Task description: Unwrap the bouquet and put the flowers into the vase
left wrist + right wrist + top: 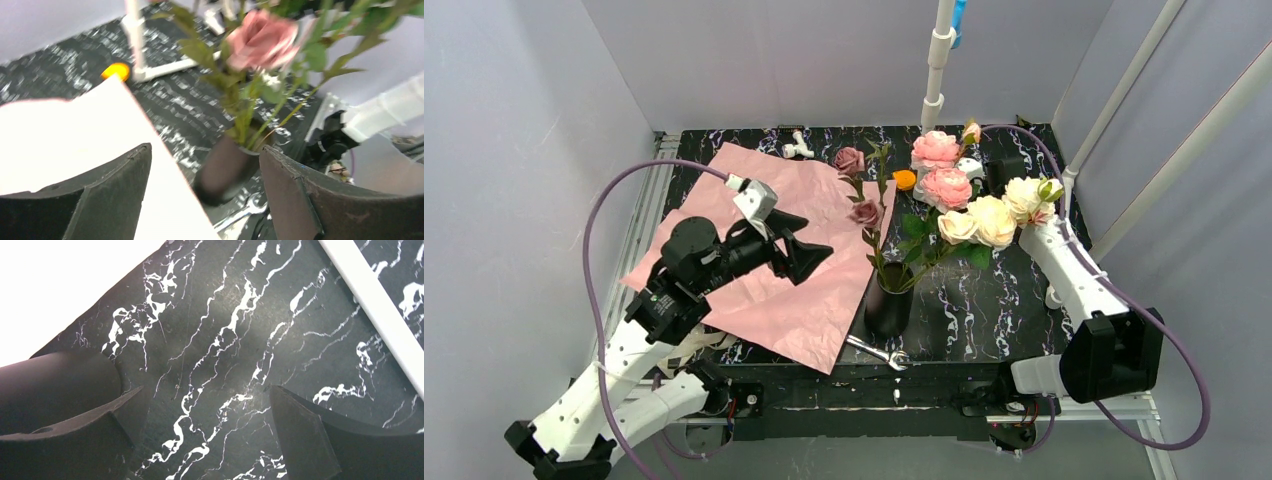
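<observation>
- Pink paper [774, 290], matte and lightly creased, lies opened flat over the left half of the tabletop [984, 310], one corner reaching the near edge. By that, the unwrapping looks done.
- Smooth and black, the vase [888, 308] is a small tapered cylinder. It stands upright near the middle of the near edge, just beside the paper's right border.
- Thin green stems of the flowers [947, 188] run into its round mouth and fan out toward the far right corner. The soft, layered rose heads are pink, cream and dusky mauve. Leaves crowd the mouth, so I cannot tell whether every stem is seated.
- Left gripper [812, 250] hovers over the paper's right part, aimed at the vase, its dark curved fingers [115, 190] spread wide with nothing between them. Its wrist view shows the vase and a mauve rose ahead, untouched.
- Right gripper [206, 387] is also spread and empty, above bare marble-patterned top. From above it is mostly hidden behind the blooms toward the far right.
- My judgement is that placing is at its closing stage. The next move calls for checking for any loose stem, then drawing the arm clear without brushing leaves.
- Heavy heads leaning one way on a narrow base look top-heavy, so a nudge could tip the vase.
- Shiny metal, a wrench [879, 353] lies at the near edge, just beside the vase's foot.
</observation>
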`<control>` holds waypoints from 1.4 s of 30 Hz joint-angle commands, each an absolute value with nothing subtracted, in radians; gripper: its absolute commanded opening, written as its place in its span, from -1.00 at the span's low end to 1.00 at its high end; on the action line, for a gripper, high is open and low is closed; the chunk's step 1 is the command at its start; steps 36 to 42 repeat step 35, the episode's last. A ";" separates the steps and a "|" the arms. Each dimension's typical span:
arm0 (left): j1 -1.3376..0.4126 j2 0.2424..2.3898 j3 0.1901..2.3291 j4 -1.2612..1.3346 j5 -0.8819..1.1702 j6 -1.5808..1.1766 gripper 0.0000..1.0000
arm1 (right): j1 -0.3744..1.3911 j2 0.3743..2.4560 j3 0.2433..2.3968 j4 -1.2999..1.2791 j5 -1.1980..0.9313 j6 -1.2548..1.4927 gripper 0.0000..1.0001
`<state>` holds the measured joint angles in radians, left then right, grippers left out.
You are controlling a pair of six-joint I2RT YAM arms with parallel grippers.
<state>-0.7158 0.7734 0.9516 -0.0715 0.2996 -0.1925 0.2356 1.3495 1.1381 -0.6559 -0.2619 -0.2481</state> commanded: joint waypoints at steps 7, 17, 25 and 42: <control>-0.158 0.937 1.214 -0.608 0.588 -0.221 0.74 | 0.196 1.157 1.043 -0.605 -0.200 -0.092 0.97; 0.116 1.597 1.722 -1.137 0.370 0.088 0.96 | 0.195 1.027 0.953 -0.548 -0.112 -0.047 0.97; 0.136 1.651 1.591 -1.117 0.236 0.177 0.96 | 0.176 0.962 0.874 -0.543 -0.080 -0.051 0.97; 0.135 1.572 1.482 -1.062 0.237 0.192 0.96 | 0.166 0.936 0.830 -0.533 -0.075 -0.065 0.97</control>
